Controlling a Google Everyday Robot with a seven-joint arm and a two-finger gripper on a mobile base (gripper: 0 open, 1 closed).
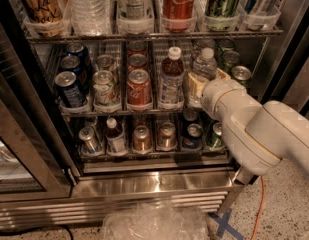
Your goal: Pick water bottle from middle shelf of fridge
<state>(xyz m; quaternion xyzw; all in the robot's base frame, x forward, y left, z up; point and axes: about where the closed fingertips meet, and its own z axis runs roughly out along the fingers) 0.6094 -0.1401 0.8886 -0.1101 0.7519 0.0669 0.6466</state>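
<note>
The water bottle (206, 64), small, clear and white-capped, stands in the fifth lane from the left on the middle shelf (119, 112) of the fridge (144, 183). My gripper (206, 82) is at the lower part of the water bottle, at the shelf's front edge, and hides the bottle's base. My cream arm (264, 129) reaches in from the lower right. A white-capped bottle of brown drink (171, 79) stands in the lane just left of the water bottle.
Soda cans (139, 86) fill the other middle-shelf lanes and, with a bottle of brown drink, the bottom rack (144, 139). A big clear bottle (89, 6) and a cola can (179, 1) stand on the top rack. The glass door (24, 149) on the left is shut. A crumpled plastic bag (154, 221) lies on the floor.
</note>
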